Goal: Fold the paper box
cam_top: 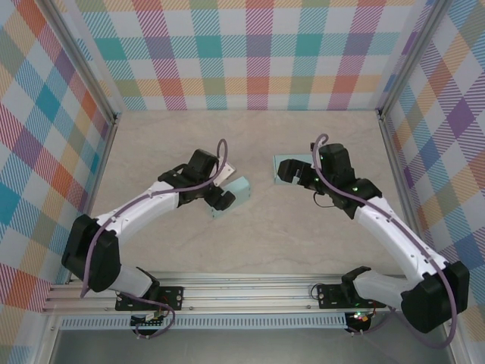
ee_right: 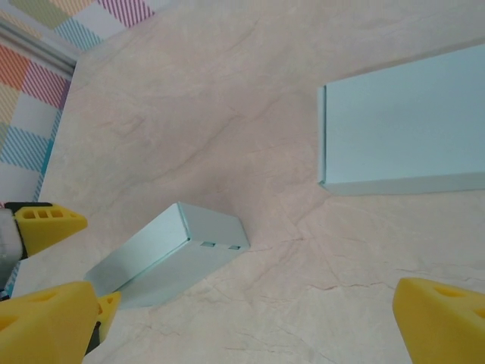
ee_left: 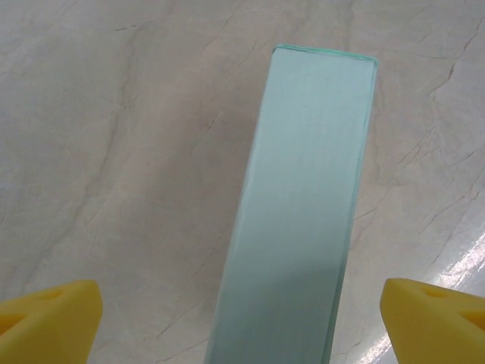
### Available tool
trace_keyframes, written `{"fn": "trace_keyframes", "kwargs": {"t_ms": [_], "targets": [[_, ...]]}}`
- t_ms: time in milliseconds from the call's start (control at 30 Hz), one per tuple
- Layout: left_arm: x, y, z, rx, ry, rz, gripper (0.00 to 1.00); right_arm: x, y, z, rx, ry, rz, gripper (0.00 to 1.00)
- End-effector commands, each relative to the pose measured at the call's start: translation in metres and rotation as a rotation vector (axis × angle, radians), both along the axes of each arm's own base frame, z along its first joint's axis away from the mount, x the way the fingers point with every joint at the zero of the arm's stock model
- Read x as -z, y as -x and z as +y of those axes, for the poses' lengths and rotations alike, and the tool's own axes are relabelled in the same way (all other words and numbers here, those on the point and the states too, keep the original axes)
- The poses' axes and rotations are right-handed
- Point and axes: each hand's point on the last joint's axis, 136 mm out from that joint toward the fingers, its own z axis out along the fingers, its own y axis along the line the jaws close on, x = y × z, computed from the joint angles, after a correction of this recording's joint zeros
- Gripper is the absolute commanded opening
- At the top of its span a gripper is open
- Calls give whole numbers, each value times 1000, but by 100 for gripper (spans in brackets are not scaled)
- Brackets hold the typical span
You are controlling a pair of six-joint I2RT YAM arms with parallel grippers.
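The paper box (cam_top: 236, 194) is pale teal and lies folded shut on the table, left of centre. In the left wrist view the paper box (ee_left: 303, 205) runs lengthwise between my yellow fingertips (ee_left: 49, 318), with clear gaps on both sides. My left gripper (ee_left: 242, 322) is open over its near end and touches nothing. In the right wrist view the same box (ee_right: 170, 254) lies at the lower left, with two small slots on its side. My right gripper (ee_right: 242, 322) is open above another pale teal piece, well apart from the box. From above, the left gripper (cam_top: 220, 199) and the right gripper (cam_top: 292, 173) face each other.
A second flat pale teal piece (ee_right: 402, 129) lies on the table under my right gripper, also seen from above (cam_top: 288, 161). Checked walls (cam_top: 242, 53) enclose the marble tabletop (cam_top: 250, 243) at the back and both sides. A metal rail (cam_top: 242, 292) runs along the near edge.
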Motion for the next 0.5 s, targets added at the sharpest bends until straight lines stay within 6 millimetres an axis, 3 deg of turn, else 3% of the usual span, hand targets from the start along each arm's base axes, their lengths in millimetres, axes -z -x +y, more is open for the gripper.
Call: {"fn": "trace_keyframes", "kwargs": {"t_ms": [0,167,467], "targets": [[8,6,-4,67,-59,48,93,2,5,-17,58,39,-9,100],[21,1,-9,88,-91,66,85,-2,10,-21,69,33,-31,100],[32,-13,-8,116,-226,-2,59,-11,21,-38,113,47,-106,100]]}}
